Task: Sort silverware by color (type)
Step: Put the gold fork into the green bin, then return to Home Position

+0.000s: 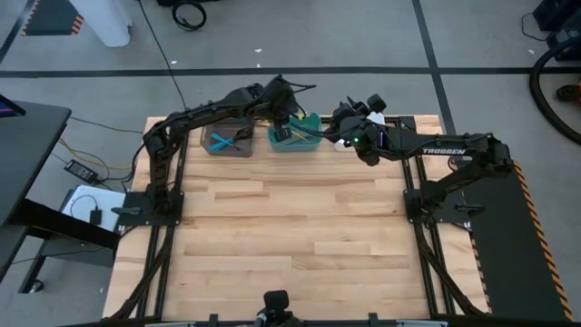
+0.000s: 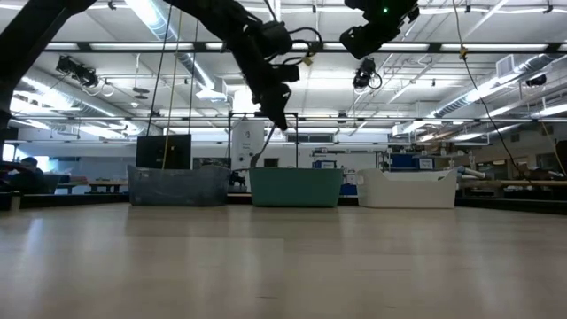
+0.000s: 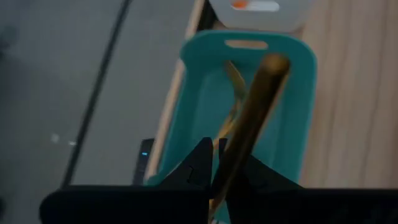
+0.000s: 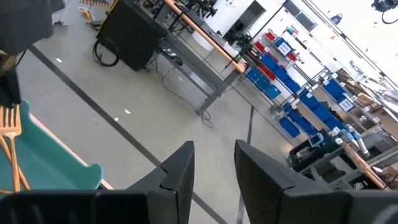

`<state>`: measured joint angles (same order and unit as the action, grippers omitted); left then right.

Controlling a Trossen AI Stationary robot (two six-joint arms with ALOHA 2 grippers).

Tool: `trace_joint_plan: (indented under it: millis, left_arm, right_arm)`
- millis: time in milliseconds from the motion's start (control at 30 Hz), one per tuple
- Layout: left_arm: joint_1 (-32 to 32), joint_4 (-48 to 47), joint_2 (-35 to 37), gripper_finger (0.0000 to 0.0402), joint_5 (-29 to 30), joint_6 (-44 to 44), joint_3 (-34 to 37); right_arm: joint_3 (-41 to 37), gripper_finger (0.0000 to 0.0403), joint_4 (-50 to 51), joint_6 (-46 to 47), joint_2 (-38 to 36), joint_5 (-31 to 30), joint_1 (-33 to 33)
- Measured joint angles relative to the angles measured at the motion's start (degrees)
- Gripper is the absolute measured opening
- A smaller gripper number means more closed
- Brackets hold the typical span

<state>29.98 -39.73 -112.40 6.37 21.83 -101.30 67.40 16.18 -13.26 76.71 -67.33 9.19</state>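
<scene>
**Over the teal bin: a gold piece ready to drop**

At the back of the table stand 3 bins in a row. Going left to right: the grey bin (image 1: 228, 142) has blue pieces (image 1: 223, 139) in it, the teal bin (image 1: 294, 134) has gold pieces (image 3: 234, 87), and the white bin (image 3: 258, 14) shows a bit of orange (image 3: 239, 5) inside.

The left gripper (image 3: 214, 163) hangs over the teal bin. Its fingers (image 3: 198, 163) are nearly closed, pinching 1 gold utensil (image 3: 252, 115) low on its stem, so the long end sticks out over the bin. The low view shows its lower end reaching down to the bin's rim.

To do this step well, I think the arm should go lower first, so the piece does not bounce out. It should line the piece up along the bin, then open the fingers only a little and let it slide down beside the other gold ones.

The right gripper (image 4: 214, 165) waits up high near the white bin. Its fingers are partly open and hold nothing. Its camera also catches a gold fork (image 4: 9, 140) at the teal bin.
</scene>
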Motion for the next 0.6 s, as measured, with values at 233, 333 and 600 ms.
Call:
trace_joint_plan:
  millis: [233, 333, 600]
  left_arm:
    - [0.61, -3.45, -2.00, 0.0050, -3.64, -0.78, 0.04]
    - [0.59, -2.72, -2.74, 0.0062, -3.65, -1.73, 0.02]
    - [0.54, 2.08, -2.83, 0.0087, -3.65, -1.73, 0.04]
  right_arm:
    - [0.00, 0.0122, 0.02, 0.12, 0.00, 0.04, -0.01]
    - [0.00, 0.0121, 0.14, 0.25, 0.00, 0.04, -0.09]
    - [0.00, 0.0122, 0.27, 3.31, 0.00, 0.04, -0.20]
